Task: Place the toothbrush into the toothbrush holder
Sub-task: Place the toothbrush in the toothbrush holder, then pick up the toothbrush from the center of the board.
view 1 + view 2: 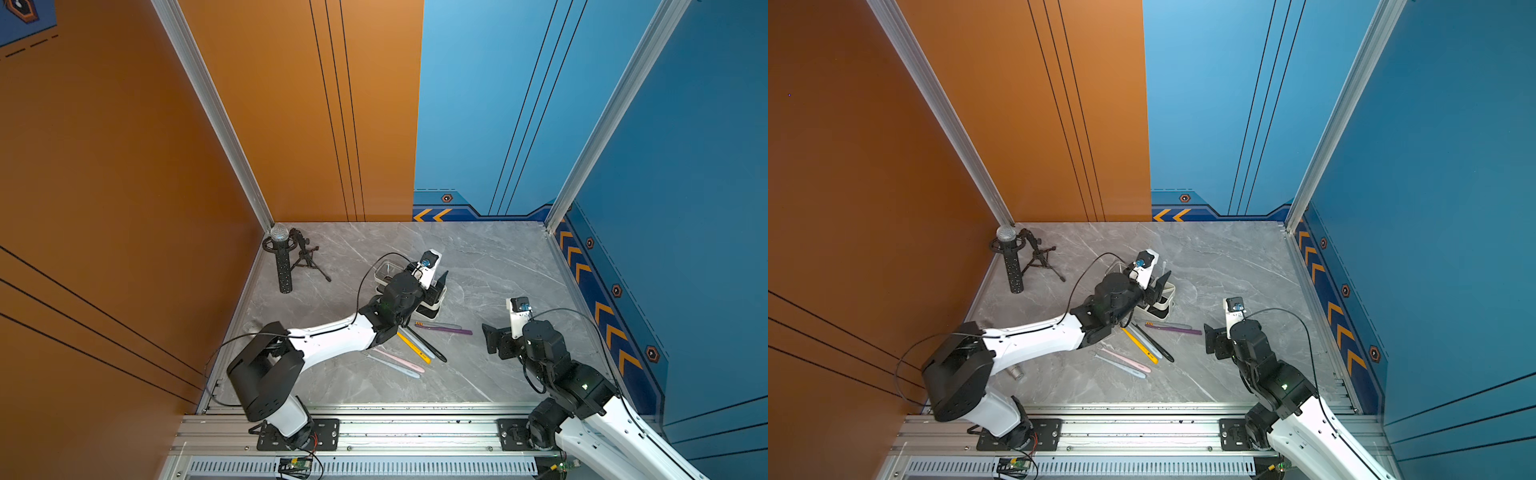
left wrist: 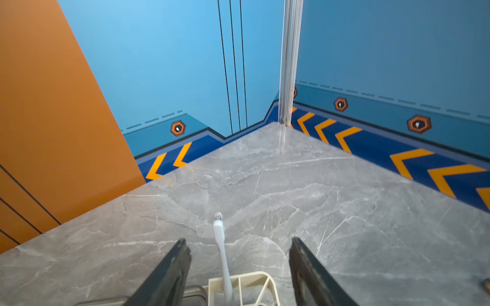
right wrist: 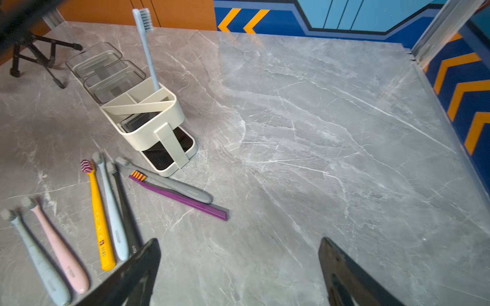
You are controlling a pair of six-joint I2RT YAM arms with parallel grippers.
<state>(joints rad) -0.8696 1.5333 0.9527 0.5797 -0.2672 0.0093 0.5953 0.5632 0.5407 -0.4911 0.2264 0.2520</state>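
Note:
A pale blue toothbrush (image 3: 148, 50) stands upright, head up, in the divided white compartment of the toothbrush holder (image 3: 169, 124). The holder's two clear cups sit to the left of that compartment. In the left wrist view the toothbrush (image 2: 222, 254) rises out of the holder (image 2: 267, 278) between the jaws of my left gripper (image 2: 238, 243). The jaws are open and neither one touches the toothbrush. In both top views the left gripper (image 1: 436, 286) (image 1: 1160, 282) hangs over the holder (image 1: 436, 307). My right gripper (image 3: 240, 242) (image 1: 492, 338) is open and empty, above bare table to the right.
Several loose toothbrushes lie on the table in front of the holder, among them a yellow one (image 3: 99, 220), a purple one (image 3: 183, 198), a grey one (image 3: 180, 188) and a pink one (image 3: 63, 249). A black microphone stand (image 1: 284, 262) is in the back left corner.

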